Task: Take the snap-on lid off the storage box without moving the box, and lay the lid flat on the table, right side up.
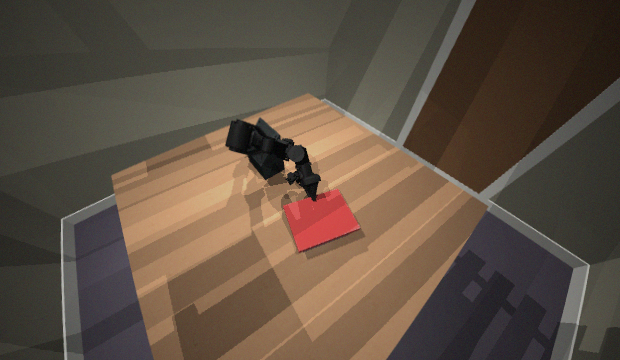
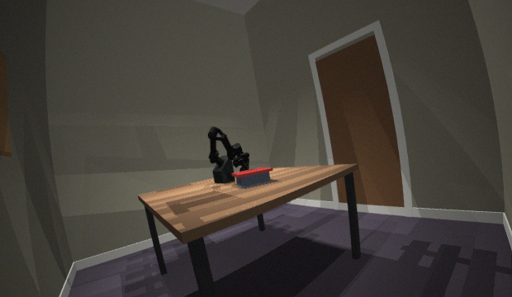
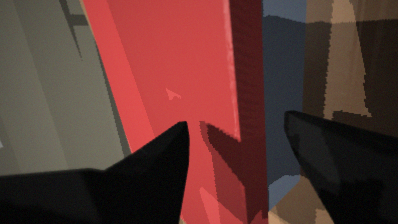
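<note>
The red lid sits flat on top of the blue-grey storage box, which stands on the wooden table. From above, the lid hides the box. My gripper is partly open at the lid's edge nearest the arm's base. In the wrist view the lid's rim shows between the fingertips, with one finger over the lid's top side and the other out beside the box wall. Whether either finger touches the lid cannot be told.
The arm's base stands on the table behind the box. The table's edges drop to a purple floor. Walls and a brown door lie beyond.
</note>
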`<state>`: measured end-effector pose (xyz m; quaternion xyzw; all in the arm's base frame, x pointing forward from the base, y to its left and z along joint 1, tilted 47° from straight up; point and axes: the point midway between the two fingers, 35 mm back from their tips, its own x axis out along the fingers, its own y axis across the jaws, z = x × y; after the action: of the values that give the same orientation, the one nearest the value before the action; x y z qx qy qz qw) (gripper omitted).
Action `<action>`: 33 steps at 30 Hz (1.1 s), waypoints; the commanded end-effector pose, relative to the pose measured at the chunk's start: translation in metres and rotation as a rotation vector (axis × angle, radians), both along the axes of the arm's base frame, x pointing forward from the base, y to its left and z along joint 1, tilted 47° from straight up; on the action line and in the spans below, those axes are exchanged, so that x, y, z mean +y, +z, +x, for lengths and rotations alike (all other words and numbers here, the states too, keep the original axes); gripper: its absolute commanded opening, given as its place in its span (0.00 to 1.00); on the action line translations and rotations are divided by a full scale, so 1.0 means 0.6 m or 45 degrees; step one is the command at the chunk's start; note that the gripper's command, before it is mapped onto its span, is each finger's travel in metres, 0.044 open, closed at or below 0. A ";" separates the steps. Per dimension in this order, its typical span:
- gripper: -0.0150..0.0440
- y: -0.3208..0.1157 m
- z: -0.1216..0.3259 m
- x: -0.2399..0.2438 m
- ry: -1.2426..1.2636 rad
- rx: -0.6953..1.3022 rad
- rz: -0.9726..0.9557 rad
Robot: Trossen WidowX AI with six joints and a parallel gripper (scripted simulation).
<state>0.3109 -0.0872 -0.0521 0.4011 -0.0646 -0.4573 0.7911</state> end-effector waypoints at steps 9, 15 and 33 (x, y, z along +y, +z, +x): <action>0.51 0.000 0.009 -0.008 0.000 -0.015 -0.004; 0.44 0.000 0.009 -0.008 0.000 -0.015 -0.004; 0.25 0.002 0.007 -0.005 -0.002 -0.011 -0.004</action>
<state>0.3148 -0.0916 -0.0515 0.4011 -0.0684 -0.4568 0.7911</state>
